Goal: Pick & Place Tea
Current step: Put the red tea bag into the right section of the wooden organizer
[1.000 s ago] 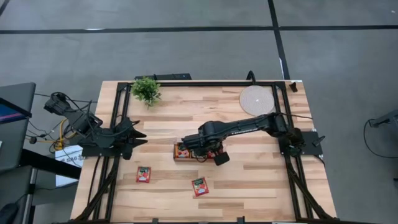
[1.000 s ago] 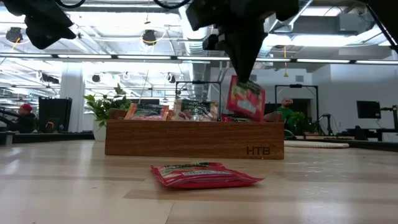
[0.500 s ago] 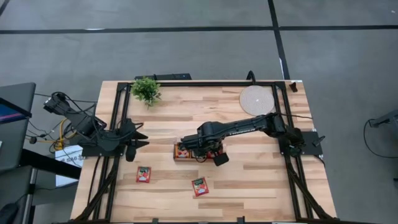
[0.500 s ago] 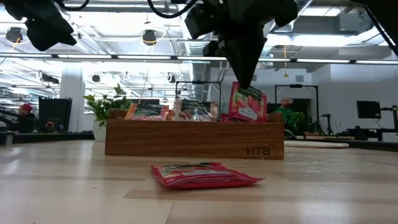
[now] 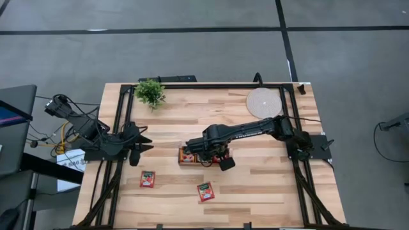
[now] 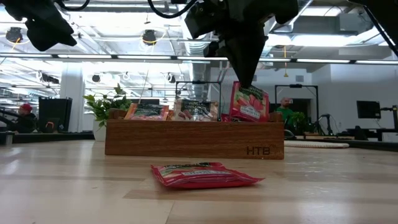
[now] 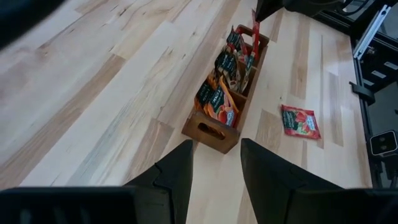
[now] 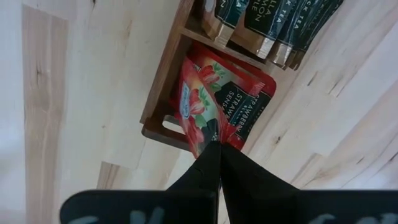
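Over the end compartment of the wooden tray (image 5: pixel 197 155), near the middle of the table, the right gripper (image 8: pixel 217 151) is pinched tight on the top edge of a red tea sachet (image 8: pixel 200 110). The sachet hangs upright with its lower part down inside that compartment, a second red sachet standing just behind it. In the low view the held sachet rises above the tray's front wall at the end marked with burnt-in letters. The other compartments hold darker green sachets (image 7: pixel 216 96) and some orange ones, packed on edge.

The left gripper (image 7: pixel 214 165) waits at the table's left edge, well apart from the tray, with its fingers parted and nothing between them.

Two more red sachets lie flat on the bare wood in front of the tray: one loose sachet (image 5: pixel 147 179) towards the left side, another (image 5: pixel 205 191) closer to the middle and nearer the front edge. In the low view one of them sits puffed and slightly crumpled in the foreground.

The table (image 5: pixel 255 191) is pale butcher-block wood framed by black rails. A small potted plant (image 5: pixel 150 92) stands at the far left corner and a round cork mat (image 5: pixel 264 101) at the far right. Grey floor with dark seams surrounds it. The room behind is an open workshop with ceiling lights, exposed ducts, dark monitors and a person (image 6: pixel 285 107) seated far off.
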You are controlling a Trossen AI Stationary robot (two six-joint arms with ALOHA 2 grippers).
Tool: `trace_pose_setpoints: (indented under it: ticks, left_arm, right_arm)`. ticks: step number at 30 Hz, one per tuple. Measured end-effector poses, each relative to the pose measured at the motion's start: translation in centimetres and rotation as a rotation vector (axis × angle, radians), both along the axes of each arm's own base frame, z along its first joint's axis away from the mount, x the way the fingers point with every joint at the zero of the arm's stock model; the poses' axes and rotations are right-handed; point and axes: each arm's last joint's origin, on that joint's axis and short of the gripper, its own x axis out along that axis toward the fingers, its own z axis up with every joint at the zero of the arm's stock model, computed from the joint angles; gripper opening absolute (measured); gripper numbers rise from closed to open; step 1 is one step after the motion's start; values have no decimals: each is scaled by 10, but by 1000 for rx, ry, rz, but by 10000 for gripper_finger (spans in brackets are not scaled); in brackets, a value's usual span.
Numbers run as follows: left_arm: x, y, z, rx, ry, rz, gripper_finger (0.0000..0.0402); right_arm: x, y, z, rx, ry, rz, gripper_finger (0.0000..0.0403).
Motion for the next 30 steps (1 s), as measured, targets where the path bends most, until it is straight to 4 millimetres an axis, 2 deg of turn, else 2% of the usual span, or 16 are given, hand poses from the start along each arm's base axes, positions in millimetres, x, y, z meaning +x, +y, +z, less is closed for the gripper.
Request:
trace_pose_setpoints:
  ticks: [4,13,21,26,30]
  left_arm:
    - [0,0,0,1,0,-1,126]
    - [0,0,0,3,1,-2,126]
    - [0,0,0,3,1,-3,126]
    - [0,0,0,8,2,-6,126]
    - [0,0,0,8,2,-6,126]
  right_arm:
    - [0,0,0,1,0,-1,9]
    - [1,0,0,-8,-16,-7,96]
    - [1,-1,3,-31,-23,-216,112]
    - [1,23,22,126,-52,-295,112]
    - [-3,51,41,191,-106,-261,111]
